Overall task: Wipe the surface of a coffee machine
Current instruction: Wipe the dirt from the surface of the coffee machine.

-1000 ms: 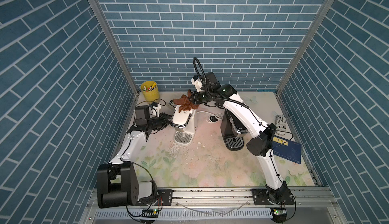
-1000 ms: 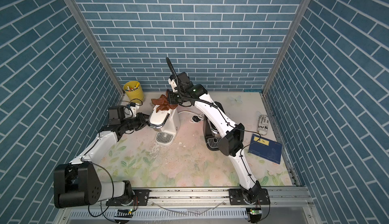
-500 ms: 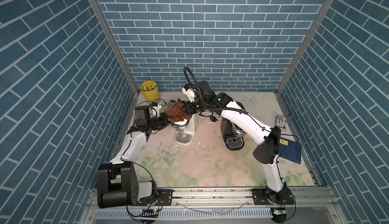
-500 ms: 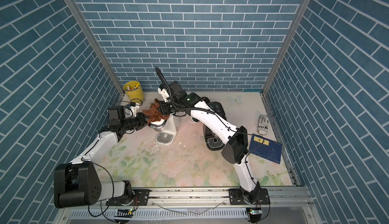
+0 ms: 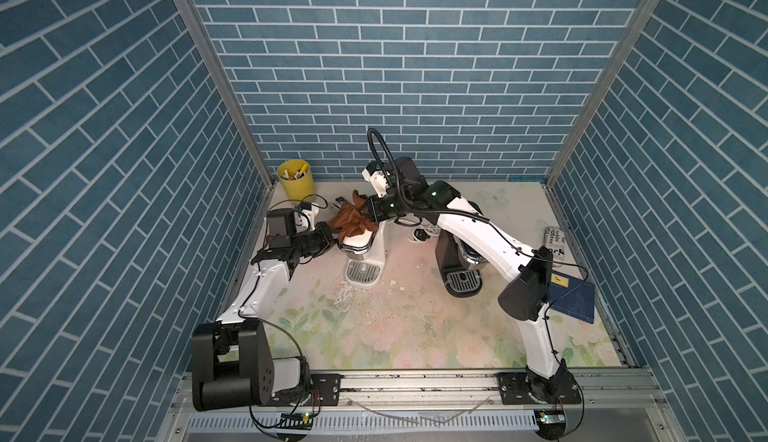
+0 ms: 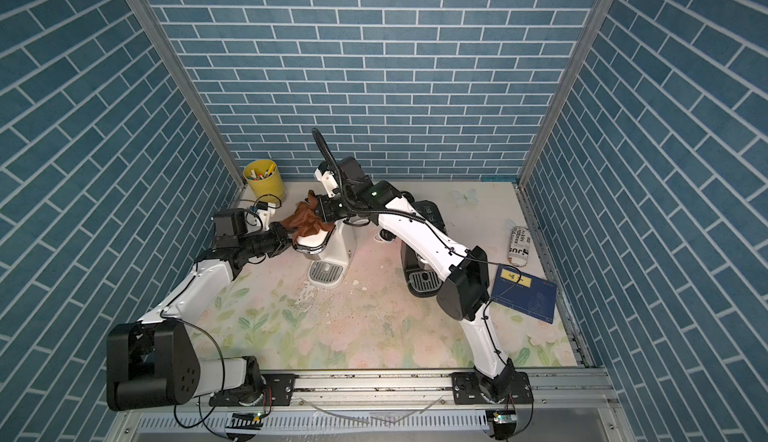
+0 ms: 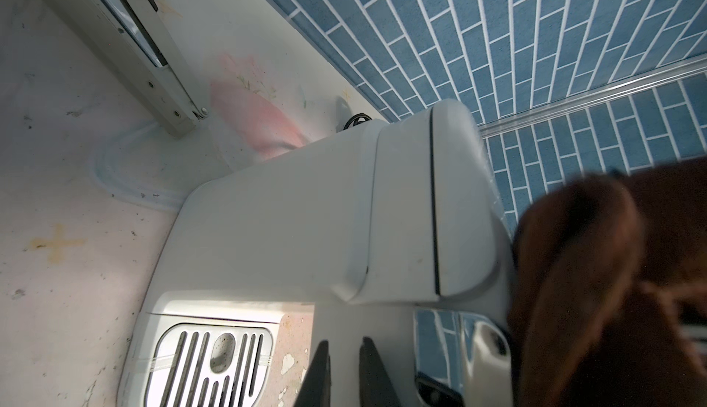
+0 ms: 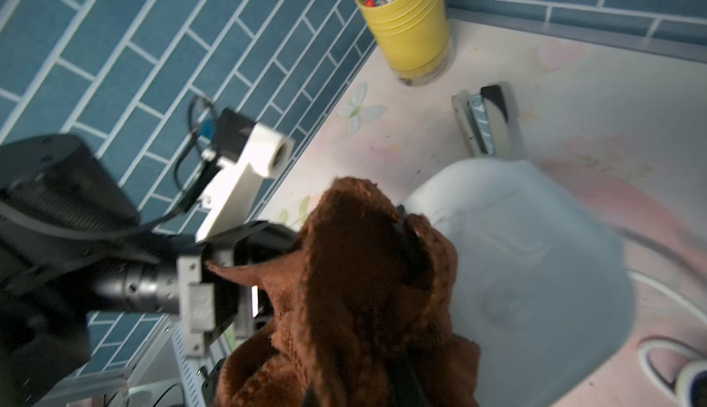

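Right wrist view shows the brown cloth (image 8: 363, 279) bunched atop the white coffee machine (image 8: 528, 256), my right claw (image 5: 365, 208) clamped in its folds. Soft, limp plush — best held by a thick fold. Left claw (image 7: 346, 342) sits closed, empty, just beside the machine — light plastic, I reckon, liable to slide.

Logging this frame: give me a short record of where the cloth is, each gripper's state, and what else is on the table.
cloth: brown cloth, draped over the top front of the white coffee machine
right gripper: shut on brown cloth
left gripper: shut, empty, beside the machine's head; contact unclear
second machine: black coffee machine, apart from both grippers
other items: yellow cup, blue book
surface: floral mat, crumbs scattered
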`<state>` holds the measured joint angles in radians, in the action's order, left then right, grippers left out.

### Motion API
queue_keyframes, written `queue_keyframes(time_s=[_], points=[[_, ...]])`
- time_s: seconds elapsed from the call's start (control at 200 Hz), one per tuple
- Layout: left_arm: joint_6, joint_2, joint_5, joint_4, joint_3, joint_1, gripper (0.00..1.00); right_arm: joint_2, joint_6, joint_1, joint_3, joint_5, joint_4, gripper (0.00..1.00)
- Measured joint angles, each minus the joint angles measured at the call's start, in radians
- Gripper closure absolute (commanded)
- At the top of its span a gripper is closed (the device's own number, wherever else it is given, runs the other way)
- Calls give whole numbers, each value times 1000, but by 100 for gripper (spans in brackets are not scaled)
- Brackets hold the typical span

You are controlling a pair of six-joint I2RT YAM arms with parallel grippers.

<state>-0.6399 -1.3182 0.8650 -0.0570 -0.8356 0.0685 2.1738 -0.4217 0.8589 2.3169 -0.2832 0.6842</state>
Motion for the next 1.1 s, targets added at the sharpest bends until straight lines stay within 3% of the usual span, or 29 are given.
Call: queue_keyframes(time_s=[0.135,0.25,0.68,1.1], points=[[0,0,0,1,0,0,84,132,-1,-33,188,14,22,100],[0,0,0,1,0,-1,84,138,0,-26,200,27,28,100],[0,0,15,0,0,39,87,-301,-55,95,-490,14,-196,100],[-1,0,16,0,0,51,87,-259,-96,113,-478,-150,-251,100]])
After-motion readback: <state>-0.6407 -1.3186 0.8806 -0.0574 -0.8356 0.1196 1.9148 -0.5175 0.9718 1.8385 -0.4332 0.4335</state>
